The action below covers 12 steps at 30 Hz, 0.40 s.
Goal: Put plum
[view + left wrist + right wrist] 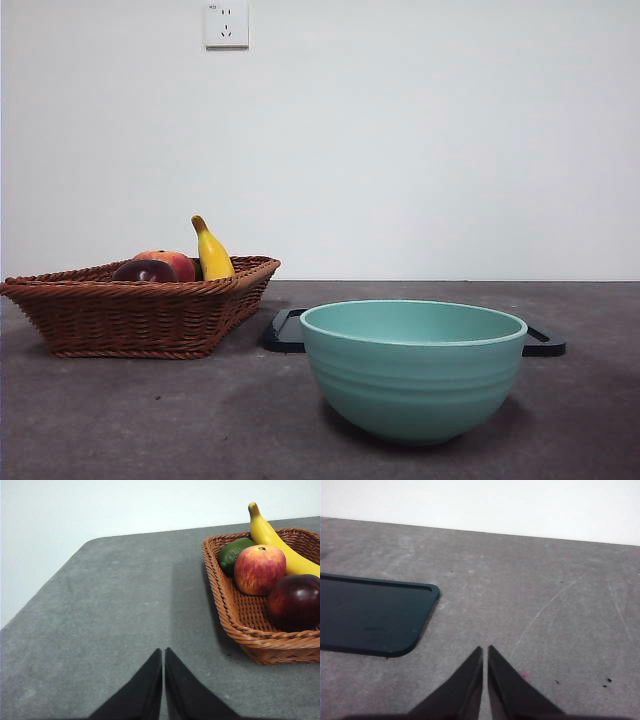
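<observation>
A brown wicker basket (140, 318) sits on the grey table (120, 430) at about nine o'clock in the front view. The plum (143, 271), dark maroon and glossy, lies inside it near the front rim, with only its top showing above the weave. Just behind it, at its two o'clock, is a red-orange apple (175, 262), and the two look to be touching, though the low angle makes that hard to confirm. A yellow banana (211, 252) leans up at the apple's three o'clock, its stem end pointing to twelve. A green fruit (234, 554) shows clearly in the left wrist view, tucked in the far corner of the basket beside the apple.

Right of the basket, a flat black tray (284, 332) lies on the table, and a teal bowl (412, 368) stands in front of it at about five o'clock, hiding most of it.

The left gripper (163, 652) hovers over bare table, well clear of the basket, its jaws pressed together with nothing between them. The right gripper (484, 650) also has its jaws pressed together and empty, near the tray's rounded corner.
</observation>
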Tool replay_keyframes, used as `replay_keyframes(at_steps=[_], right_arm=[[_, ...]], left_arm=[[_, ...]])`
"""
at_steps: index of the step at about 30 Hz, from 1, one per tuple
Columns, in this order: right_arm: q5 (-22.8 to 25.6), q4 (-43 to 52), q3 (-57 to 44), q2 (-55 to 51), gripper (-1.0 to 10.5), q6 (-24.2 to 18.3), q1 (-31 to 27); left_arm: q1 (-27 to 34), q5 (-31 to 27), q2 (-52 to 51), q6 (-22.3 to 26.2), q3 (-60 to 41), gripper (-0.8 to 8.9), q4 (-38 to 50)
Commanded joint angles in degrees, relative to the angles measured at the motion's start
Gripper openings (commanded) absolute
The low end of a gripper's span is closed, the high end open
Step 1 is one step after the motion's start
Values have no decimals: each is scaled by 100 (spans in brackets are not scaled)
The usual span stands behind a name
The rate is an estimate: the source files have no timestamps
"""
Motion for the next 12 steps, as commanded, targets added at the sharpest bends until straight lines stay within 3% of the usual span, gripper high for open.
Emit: replay_keyframes(at_steps=[1, 12], right_arm=[[-2, 2, -33, -9, 6, 59, -11], [0, 24, -28, -9, 5, 59, -11]], left_arm=[[9, -31, -11, -15, -118, 7, -28], [9, -31, -11, -17, -118, 7, -28]])
